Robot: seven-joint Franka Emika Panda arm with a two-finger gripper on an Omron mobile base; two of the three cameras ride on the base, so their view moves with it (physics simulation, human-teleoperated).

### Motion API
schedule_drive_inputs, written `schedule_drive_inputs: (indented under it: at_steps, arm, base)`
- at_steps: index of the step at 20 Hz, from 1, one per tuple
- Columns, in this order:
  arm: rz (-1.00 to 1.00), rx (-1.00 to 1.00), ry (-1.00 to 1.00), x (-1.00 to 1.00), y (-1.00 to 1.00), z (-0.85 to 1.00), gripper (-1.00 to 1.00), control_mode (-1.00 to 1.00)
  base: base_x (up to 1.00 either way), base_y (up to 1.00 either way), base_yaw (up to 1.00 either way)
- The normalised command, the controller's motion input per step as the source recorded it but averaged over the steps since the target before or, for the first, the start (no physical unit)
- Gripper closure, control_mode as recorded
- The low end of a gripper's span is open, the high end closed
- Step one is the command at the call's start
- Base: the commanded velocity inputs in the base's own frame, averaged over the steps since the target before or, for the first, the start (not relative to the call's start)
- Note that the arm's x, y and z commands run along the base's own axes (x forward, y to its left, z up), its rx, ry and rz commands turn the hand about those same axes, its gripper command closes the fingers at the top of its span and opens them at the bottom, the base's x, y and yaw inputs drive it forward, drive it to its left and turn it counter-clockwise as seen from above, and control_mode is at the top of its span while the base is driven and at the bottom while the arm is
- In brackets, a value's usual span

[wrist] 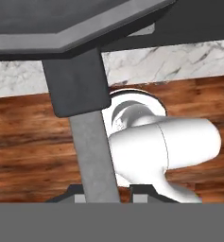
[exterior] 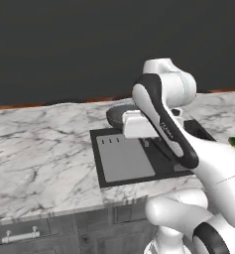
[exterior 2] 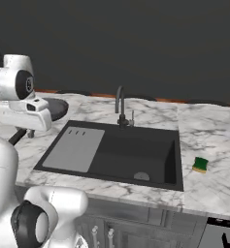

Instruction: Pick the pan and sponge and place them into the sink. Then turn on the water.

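While the gripper [wrist: 104, 196] was clamped on the pan's handle [wrist: 92, 151], the sink [exterior 2: 136, 150] held nothing and the sponge [exterior 2: 200, 164] lay on the counter to its right.

Even, flat rendered light w/ soft shadows, dark backdrop, no glare.

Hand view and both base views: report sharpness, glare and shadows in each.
Hand view: the dark grey pan's long handle looms large and soft-edged, no glare. Left base view: even flat light, the white arm hides much of the black recessed sink. Right base view: crisp, the small green-and-yellow sponge casts only a faint shadow.
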Motion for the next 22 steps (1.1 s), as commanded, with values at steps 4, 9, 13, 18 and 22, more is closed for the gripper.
schedule_drive_inputs:
  at_steps: [4, 9, 13, 18, 22]
  arm:
    - [0.11, 0.0, 0.07, -0.26, -0.95, 0.25, 1.0, -1.0]
    - [0.17, 0.0, 0.06, -0.2, -0.98, 0.12, 1.0, -1.0]
    - [0.26, 0.0, 0.03, -0.23, -1.0, 0.0, 1.0, -1.0]
    - [0.34, 0.0, 0.0, -0.47, -0.82, -0.11, 1.0, -1.0]
    - [0.31, 0.01, -0.02, -0.41, -0.74, -0.08, 1.0, -1.0]
  base:
    - [0.0, 0.0, 0.0]
    - [0.0, 0.0, 0.0]
    - [0.0, 0.0, 0.0]
    - [0.0, 0.0, 0.0]
    - [0.0, 0.0, 0.0]
